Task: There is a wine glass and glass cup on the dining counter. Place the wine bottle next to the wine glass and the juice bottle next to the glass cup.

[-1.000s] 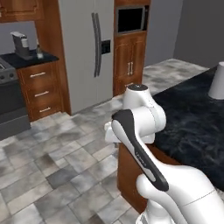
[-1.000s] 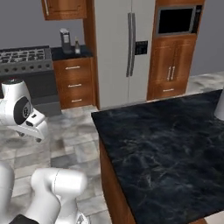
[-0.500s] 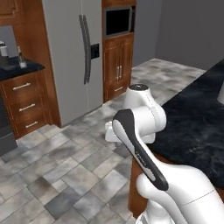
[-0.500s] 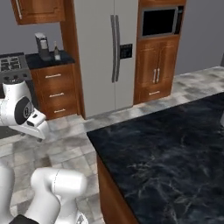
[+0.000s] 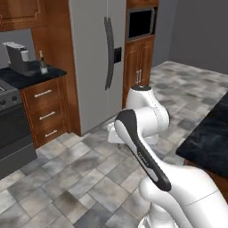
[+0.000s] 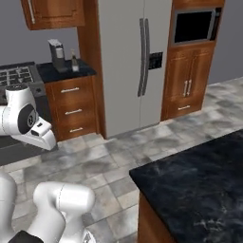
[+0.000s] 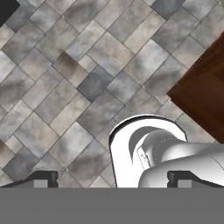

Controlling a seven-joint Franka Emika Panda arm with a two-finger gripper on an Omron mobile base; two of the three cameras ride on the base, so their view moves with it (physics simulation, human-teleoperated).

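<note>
We're looking across a grey stone-tiled floor toward a tall steel fridge flanked by brown wooden cabinets, a microwave built in beside it. On the small black counter by the stove stands the wine bottle, next to a coffee machine. The black marbled dining counter fills the near right corner. The gripper hangs over bare tiles, fingers spread wide, holding nothing.
</note>
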